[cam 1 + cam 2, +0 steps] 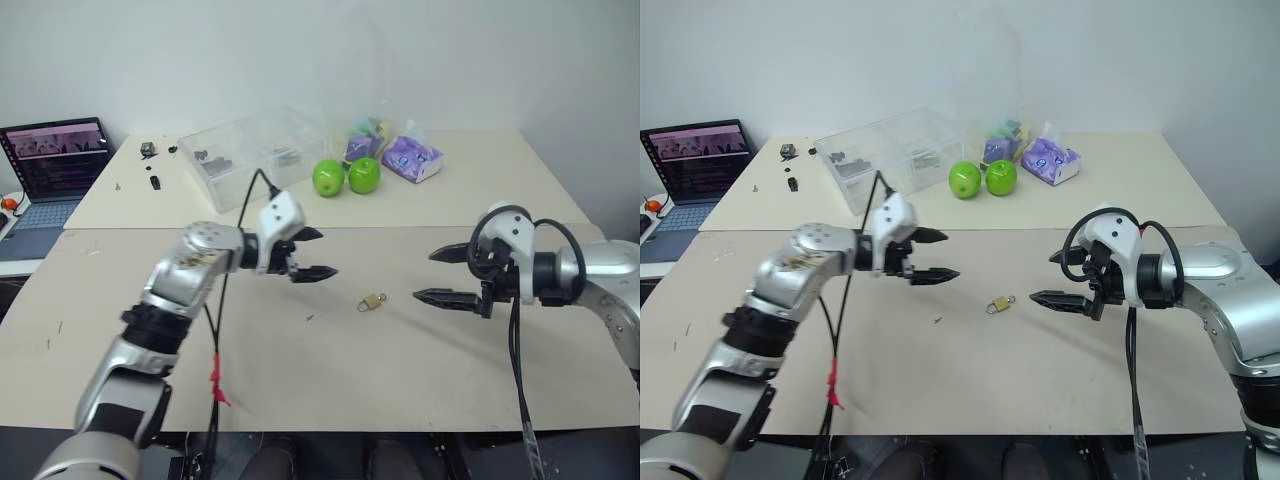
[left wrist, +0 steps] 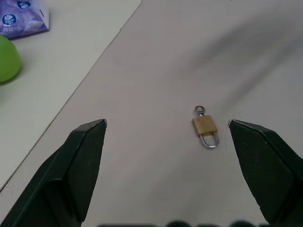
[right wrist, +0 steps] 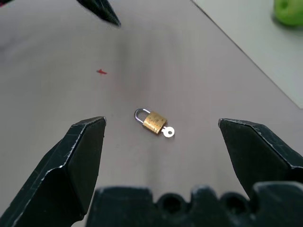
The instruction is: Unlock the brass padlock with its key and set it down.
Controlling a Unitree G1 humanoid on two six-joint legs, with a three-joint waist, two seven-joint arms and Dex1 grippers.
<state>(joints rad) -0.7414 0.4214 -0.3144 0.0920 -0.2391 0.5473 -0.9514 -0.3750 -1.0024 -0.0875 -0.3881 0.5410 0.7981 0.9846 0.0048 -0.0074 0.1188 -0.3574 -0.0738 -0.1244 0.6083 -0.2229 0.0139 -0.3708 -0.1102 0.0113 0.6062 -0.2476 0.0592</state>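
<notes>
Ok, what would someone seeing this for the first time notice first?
Probably the two open grippers, the left gripper and the right gripper, facing each other above the beige table. Between them lies the tiny brass padlock with the key at its base. Behind, two green apples sit beside a clear plastic box.

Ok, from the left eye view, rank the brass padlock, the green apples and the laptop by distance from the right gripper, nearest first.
1. brass padlock: on the table just to the left of the open right gripper, between both grippers.
2. green apples: farther back on the rear table, beside the purple packet.
3. laptop: far left edge, farthest.
</notes>
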